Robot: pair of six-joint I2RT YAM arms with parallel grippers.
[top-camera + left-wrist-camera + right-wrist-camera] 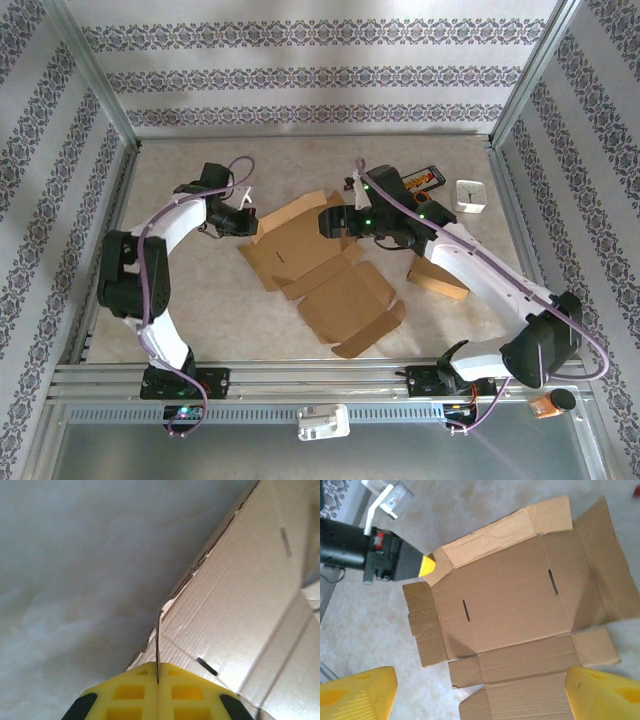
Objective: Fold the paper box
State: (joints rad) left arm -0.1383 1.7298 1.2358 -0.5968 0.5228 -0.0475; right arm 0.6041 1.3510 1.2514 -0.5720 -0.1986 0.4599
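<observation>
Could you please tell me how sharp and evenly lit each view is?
Top external: sharp and evenly lit, no glare. Left wrist: table blurred and bluish, paper box fairly crisp. Right wrist: paper box sharp, near yellow fingers soft.

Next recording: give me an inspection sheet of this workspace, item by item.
Surface: beige table, flat.
Job's things: box lies unfolded, one corner flap pinched.
Clutter: brown block, white item and dark packet to the right, apart from the box.
Grippers: left gripper shut on the corner flap; right gripper open above the box.
Cables: purple cables run along the arms.
Surroundings: patterned walls, metal frame.
</observation>
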